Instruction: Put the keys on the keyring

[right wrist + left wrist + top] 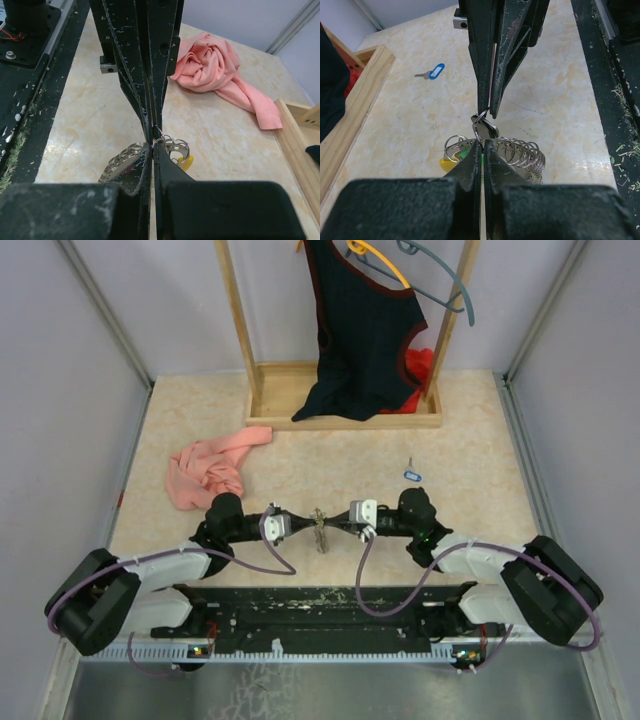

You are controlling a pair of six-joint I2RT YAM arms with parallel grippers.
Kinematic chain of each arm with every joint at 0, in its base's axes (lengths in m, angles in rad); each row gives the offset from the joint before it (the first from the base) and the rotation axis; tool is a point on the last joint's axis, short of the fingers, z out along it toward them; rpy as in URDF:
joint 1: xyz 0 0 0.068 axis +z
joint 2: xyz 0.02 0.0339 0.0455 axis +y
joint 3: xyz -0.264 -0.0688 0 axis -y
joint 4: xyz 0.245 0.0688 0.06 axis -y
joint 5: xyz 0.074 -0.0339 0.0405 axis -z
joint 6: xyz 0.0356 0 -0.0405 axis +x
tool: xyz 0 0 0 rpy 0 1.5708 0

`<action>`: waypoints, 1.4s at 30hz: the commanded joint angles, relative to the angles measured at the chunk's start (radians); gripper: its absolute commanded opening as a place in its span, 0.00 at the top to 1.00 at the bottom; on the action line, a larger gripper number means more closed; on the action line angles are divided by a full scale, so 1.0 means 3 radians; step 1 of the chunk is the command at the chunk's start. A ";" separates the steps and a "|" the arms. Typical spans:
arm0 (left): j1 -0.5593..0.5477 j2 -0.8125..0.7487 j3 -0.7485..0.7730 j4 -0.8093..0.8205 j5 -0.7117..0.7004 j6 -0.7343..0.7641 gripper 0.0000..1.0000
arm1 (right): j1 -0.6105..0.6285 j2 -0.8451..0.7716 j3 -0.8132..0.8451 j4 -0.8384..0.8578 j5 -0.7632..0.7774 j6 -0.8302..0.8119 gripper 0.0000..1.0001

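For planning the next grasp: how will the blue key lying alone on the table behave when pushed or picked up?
The blue key looks small and flat, so probably light; it would likely slide on the glossy table, not roll. Lying flat, it may be hard to pinch.
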 commanded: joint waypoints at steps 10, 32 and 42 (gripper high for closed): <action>-0.0022 -0.0072 0.0084 -0.0238 0.0128 0.0368 0.99 | -0.0144 -0.0099 0.0632 -0.1221 -0.0518 -0.0002 1.00; -0.0023 -0.0171 0.0031 -0.0173 -0.0030 0.0177 0.99 | -0.0148 -0.0622 0.0452 -0.1423 -0.0137 0.0135 1.00; -0.0023 -0.0182 0.0023 -0.0154 -0.0132 0.0076 0.99 | -0.0126 -0.0700 0.0306 -0.1244 0.0579 0.0597 1.00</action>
